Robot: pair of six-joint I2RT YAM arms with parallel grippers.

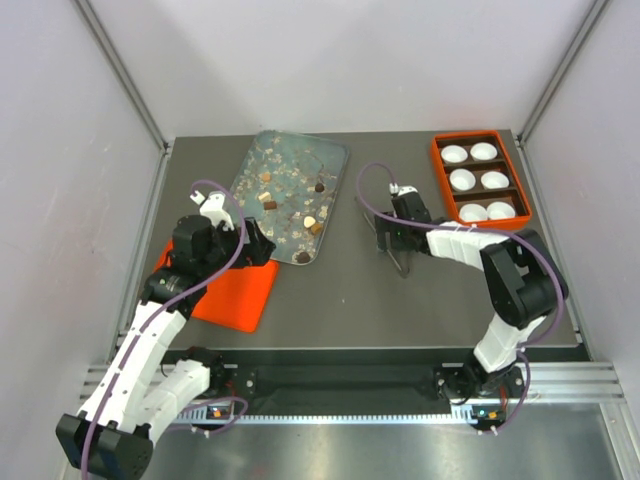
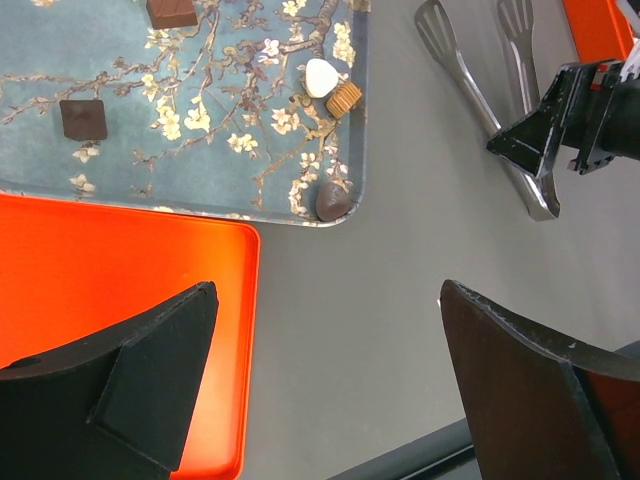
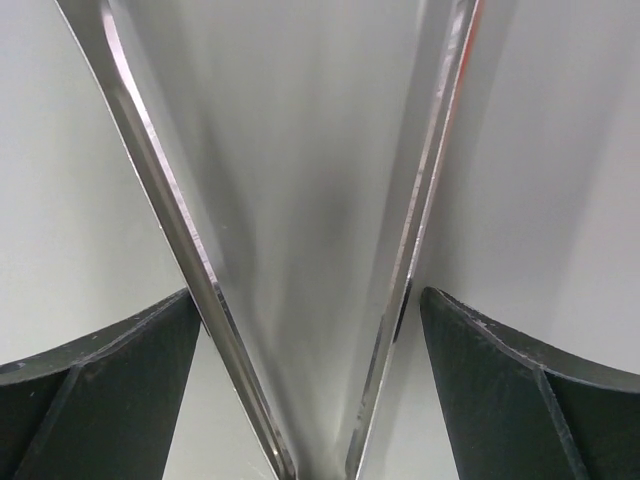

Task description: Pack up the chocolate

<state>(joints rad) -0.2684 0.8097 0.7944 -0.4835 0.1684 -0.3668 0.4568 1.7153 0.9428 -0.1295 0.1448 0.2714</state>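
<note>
So the chocolate (image 2: 333, 200) is all sitting loose on the blue floral tray (image 2: 150, 170). A dark lump is right in the tray's near corner, with a tan one and a white one just beside each other a bit further in. The left hand (image 2: 328, 292) hangs wide open over the tabletop (image 1: 350, 290) just off that corner, one finger above the flat orange tray (image 2: 100, 270). The right hand (image 3: 305, 298) is down at the tongs (image 2: 466, 82) lying on the tabletop, fingers spread with both tong arms between them. The orange box (image 1: 466, 137) with six white paper cups (image 1: 462, 180) sits well apart, far right.
</note>
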